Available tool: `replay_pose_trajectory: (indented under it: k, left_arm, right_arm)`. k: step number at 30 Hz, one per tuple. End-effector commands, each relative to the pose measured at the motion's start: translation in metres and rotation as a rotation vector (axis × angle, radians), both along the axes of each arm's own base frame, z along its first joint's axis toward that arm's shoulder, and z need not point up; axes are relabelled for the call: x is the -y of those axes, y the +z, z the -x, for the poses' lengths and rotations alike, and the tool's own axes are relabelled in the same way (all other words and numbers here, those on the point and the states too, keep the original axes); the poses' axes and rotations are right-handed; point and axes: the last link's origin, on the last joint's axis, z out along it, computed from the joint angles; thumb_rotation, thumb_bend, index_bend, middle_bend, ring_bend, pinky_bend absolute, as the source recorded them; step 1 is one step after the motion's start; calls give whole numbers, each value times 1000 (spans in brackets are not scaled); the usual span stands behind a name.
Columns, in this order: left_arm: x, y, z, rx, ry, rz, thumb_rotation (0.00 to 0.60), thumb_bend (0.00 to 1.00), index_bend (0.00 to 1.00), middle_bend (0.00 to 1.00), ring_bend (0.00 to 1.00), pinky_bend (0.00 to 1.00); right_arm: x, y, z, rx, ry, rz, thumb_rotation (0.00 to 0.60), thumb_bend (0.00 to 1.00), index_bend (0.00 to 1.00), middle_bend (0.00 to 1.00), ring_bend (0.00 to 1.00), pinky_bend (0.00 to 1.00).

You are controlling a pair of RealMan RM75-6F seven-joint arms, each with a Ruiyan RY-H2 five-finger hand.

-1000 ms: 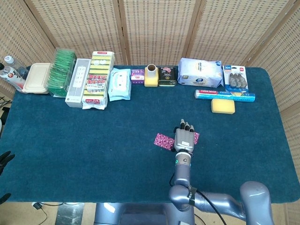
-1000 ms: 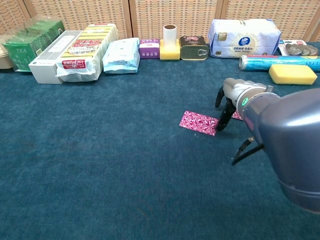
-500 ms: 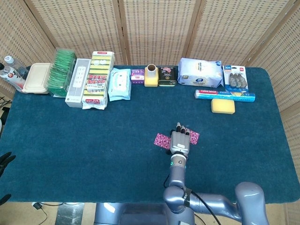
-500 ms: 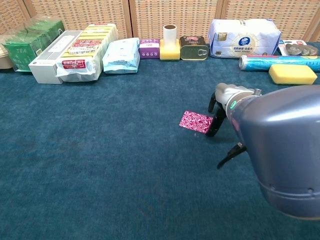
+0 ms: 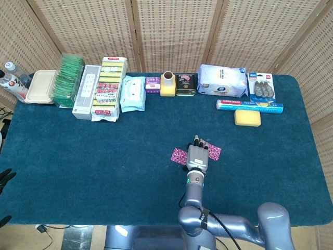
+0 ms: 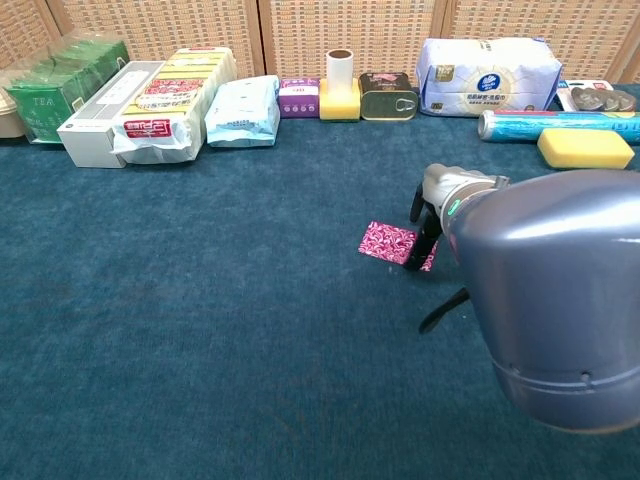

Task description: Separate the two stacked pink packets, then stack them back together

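1. Head view: the right hand (image 5: 197, 156) sits palm down over the middle of the pink packets (image 5: 180, 155), fingers pointing away from the robot. Pink shows on both sides of the hand: one end to its left, another end (image 5: 214, 151) to its right and a bit farther back. So the two packets look partly slid apart, overlapping under the hand. Cannot tell whether the fingers are pressing, pinching or just hovering; the hand hides the contact.
2. Head view, room: the packets lie mid-table on the blue table (image 5: 104, 156) with open cloth on every side. The row of goods at the back, incl. the yellow sponge (image 5: 247, 117) and foil roll (image 5: 250, 105), is well apart. Table edges are far off.
3. Chest view: the fingers (image 6: 412, 250) come down at the right end of the pink packet (image 6: 388, 242), which lies flat on the cloth. The arm body blocks the rest, so the grasp state is still unclear. Left hand not seen in either view.
4. Handling, my guess: thin, light, crinkly foil sachets, flexible, likely slick on each other but grippy on cloth. Best slid by pressing on top, or pinched at a free short edge.
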Motion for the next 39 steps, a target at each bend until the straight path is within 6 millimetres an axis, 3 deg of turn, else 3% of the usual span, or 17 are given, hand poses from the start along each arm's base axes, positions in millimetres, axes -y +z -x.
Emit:
replay_pose_trajectory:
  k: [1,22,30,39]
  left_arm:
    - [0,0,0,-1,0,0,600,26,0,0,0,37]
    - [0,-1,0,-3,0,-1,600,26,0,0,0,37]
    - [0,-1,0,-1,-2,0,600,26,0,0,0,37]
    - [0,-1,0,-2,0,2,600,26,0,0,0,37]
  right_arm:
    - [-1,-2,0,2,0,-4,600,251,275,0,0,0]
    - [-1,-7,-1,5,23,-6,600,249,295,0,0,0]
    - [-1,-9,-1,7,23,9,600,291,384,7,0,0]
    - [-3,-3,-4,19,43,10,600,309,400,11,0,0]
